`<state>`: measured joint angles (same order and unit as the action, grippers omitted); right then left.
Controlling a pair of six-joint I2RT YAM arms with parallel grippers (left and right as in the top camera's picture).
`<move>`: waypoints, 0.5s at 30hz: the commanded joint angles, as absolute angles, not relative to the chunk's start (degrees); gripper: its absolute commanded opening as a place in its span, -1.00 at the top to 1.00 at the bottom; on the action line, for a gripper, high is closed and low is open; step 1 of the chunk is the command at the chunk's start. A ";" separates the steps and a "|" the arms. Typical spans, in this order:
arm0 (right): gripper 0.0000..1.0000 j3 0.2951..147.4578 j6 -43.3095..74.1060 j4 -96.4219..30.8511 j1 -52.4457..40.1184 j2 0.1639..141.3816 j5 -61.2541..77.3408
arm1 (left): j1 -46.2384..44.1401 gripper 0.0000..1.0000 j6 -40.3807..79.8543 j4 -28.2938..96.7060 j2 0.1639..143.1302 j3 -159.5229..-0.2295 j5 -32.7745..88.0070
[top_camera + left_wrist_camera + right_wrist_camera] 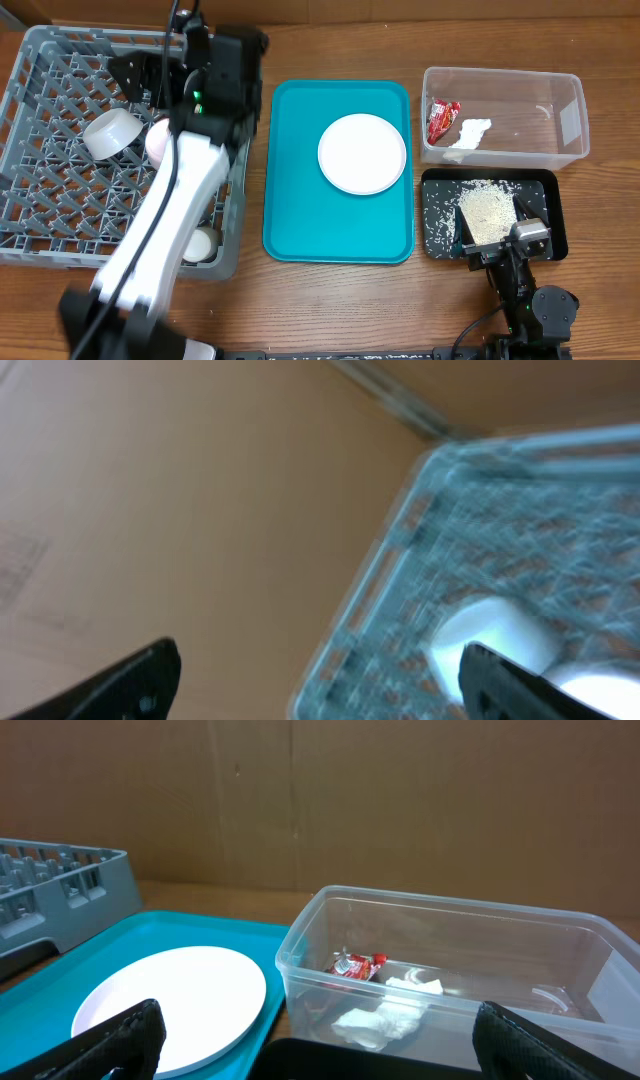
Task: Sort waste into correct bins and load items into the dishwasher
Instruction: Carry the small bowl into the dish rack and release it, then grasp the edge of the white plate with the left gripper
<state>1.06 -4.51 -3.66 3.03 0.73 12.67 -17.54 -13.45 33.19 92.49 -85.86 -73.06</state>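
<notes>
Plate (362, 152) is being left mid teal tray (290, 210) — off right of the left gripper (320, 672), jaws spread over the rack (50, 200); right gripper (315, 1032), also spread, is being parked nearer.

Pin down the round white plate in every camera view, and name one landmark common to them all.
Overhead: the white plate sits mid-frame on the teal tray.
Left wrist: not in view.
Right wrist: white plate at lower left, on the teal tray.
Shared landmark: the grey dish rack, left in overhead, right in left wrist, far left in right wrist.
</notes>
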 commanded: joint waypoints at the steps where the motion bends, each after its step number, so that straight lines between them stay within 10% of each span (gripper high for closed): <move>1: -1.00 0.45 -4.56 -3.29 3.46 0.16 12.75 | -21.19 -0.73 0.14 41.50 88.03 -86.00 -46.37; 7: -1.00 0.45 -4.54 -3.29 3.46 0.16 12.73 | -21.04 -0.39 18.83 52.82 88.84 -85.97 -6.07; 15: -1.00 0.45 -4.56 -3.29 3.46 0.16 12.75 | -26.46 -0.34 24.01 54.59 98.37 -85.97 -0.58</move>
<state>1.06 -4.54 -3.64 3.03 0.73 12.69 -24.34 18.74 54.26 94.32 -86.26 -7.51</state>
